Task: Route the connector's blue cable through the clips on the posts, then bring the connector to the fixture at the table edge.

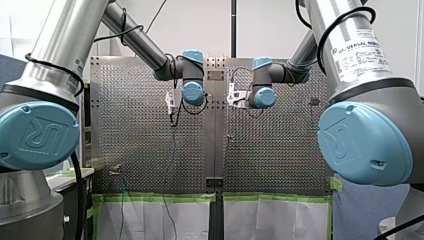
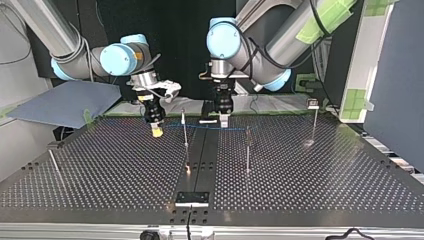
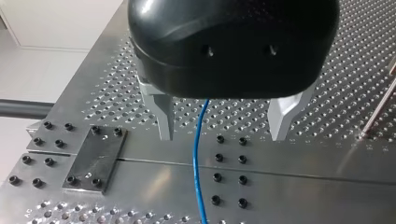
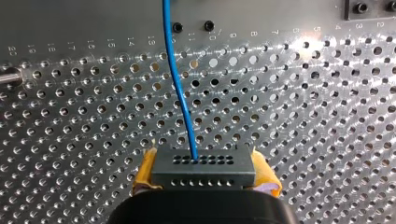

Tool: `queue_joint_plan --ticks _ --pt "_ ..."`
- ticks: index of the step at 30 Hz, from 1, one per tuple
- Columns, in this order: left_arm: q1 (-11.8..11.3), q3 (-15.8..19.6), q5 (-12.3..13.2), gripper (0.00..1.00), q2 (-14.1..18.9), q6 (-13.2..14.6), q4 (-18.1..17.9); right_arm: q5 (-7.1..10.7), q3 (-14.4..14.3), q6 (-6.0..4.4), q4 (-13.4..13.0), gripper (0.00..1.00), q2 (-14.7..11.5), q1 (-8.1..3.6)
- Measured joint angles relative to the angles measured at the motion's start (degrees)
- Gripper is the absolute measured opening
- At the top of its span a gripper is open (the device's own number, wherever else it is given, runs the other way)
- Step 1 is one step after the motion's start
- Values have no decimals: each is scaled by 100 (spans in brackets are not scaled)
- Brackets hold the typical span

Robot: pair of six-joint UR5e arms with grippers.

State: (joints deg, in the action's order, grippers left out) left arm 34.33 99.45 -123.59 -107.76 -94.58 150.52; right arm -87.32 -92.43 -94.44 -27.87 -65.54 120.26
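Gripping the connector (image 4: 203,170), the right jaws were clenched on the dark grey block, with a yellow pad (image 4: 145,173) pressed against each side. The blue cable (image 4: 180,93) left the connector's upper row of holes and ran ahead of the jaws over the perforated table (image 4: 303,116).

The left jaws were released. The two metal fingers (image 3: 164,119) stood well apart, and the cable passed between them without touching either one.

In the top view, the right jaws hung left of centre and the left jaws just right of centre, near each other at the far side of the table. The cable stretched roughly level between them. It passed a thin upright post (image 2: 184,131) and reached toward the top of a second post (image 2: 247,150). Whether the cable sat in a clip on either post could not be determined.

A third post (image 2: 314,125) stood further toward that view's right. A dark plate (image 2: 192,198) lay at the table's near edge in that view, well apart from the connector.
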Motion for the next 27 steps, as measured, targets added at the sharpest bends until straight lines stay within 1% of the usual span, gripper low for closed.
queue_joint_plan --ticks 9,13,18,21,27 --pt "-63 -214 -24 100 -168 2 48 3 0 9 10 0 13 23" --pt "-136 -399 -111 100 -197 14 103 -1 -1 18 18 0 17 26" --pt "-189 -574 -131 100 -215 84 217 -4 -2 14 -2 0 18 23" --pt "-207 -621 -104 100 -298 102 273 0 -1 13 0 0 19 11" --pt "-217 -656 59 100 -498 89 321 3 1 19 20 0 19 8"
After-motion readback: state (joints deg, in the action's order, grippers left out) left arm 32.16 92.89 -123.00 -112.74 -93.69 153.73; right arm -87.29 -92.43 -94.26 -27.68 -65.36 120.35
